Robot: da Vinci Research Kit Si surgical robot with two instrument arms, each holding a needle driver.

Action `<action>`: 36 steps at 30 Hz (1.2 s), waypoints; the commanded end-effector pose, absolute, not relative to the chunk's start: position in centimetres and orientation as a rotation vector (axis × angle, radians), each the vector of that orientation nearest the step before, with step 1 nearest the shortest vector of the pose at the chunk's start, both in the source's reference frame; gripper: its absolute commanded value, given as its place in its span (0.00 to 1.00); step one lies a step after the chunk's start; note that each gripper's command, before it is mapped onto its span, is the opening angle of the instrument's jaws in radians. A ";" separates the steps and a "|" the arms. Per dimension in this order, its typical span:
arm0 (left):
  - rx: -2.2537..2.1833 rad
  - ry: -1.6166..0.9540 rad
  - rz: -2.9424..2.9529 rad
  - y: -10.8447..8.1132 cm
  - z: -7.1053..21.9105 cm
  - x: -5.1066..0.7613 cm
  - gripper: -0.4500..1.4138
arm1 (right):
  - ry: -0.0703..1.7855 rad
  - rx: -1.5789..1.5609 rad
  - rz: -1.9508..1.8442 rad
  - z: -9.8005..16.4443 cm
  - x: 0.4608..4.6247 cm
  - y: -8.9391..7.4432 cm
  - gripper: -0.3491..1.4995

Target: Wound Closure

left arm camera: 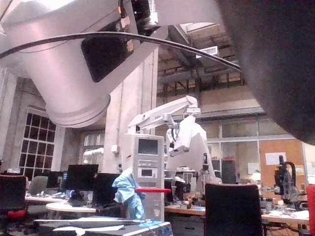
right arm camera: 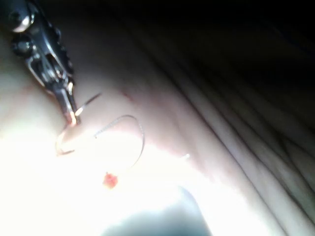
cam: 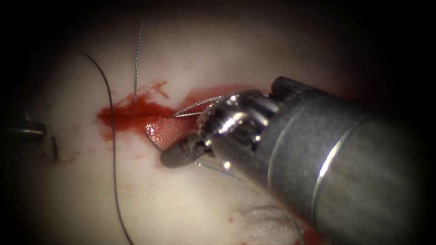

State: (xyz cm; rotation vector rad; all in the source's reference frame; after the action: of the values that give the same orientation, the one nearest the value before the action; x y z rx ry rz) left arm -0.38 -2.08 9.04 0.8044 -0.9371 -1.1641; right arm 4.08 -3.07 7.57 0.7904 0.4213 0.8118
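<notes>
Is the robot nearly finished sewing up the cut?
No. Done: thread runs into the cut near its left end. In hand: the right hand is shut on what looks like the needle, near its end, at the cut's lower edge, seemingly partly in the tissue. Left: the cut gapes open, with red fluid; the left hand sits left of it.

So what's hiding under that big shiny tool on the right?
Under the right tool lies the pale tissue and the red cut. A thin thread slips out from beneath it. Its jaws look shut at the cut's edge. The shaft covers everything further right.
</notes>
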 end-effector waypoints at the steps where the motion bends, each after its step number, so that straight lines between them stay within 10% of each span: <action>1: 0.802 -0.944 -1.163 -2.0 9.0 -0.44 0.00 | 0.398 0.782 0.803 7.5 4.08 -2.8 0.00; 12: 0.804 -0.944 -1.160 -2.0 9.0 -0.45 0.00 | 0.247 0.894 0.690 7.4 3.33 -3.0 0.00; 23: 0.806 -0.944 -1.158 -2.0 9.0 -0.44 0.00 | -0.052 0.979 0.755 7.4 1.62 -3.4 0.00; 33: 0.809 -0.944 -1.156 -2.0 9.0 -0.43 0.00 | -0.044 0.956 0.706 7.3 1.30 -3.5 0.00; 34: 0.809 -0.944 -1.156 -2.0 9.0 -0.43 0.00 | 0.084 0.913 0.660 7.2 1.39 -3.4 0.46; 36: 0.813 -0.943 -1.152 -2.0 9.0 -0.43 0.00 | 0.123 0.896 0.668 7.2 1.43 -3.3 0.60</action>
State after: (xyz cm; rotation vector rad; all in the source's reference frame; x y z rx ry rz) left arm -0.37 -2.09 9.01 0.8245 -0.9349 -1.1487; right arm 1.36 -3.42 7.20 0.8952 0.1313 0.6714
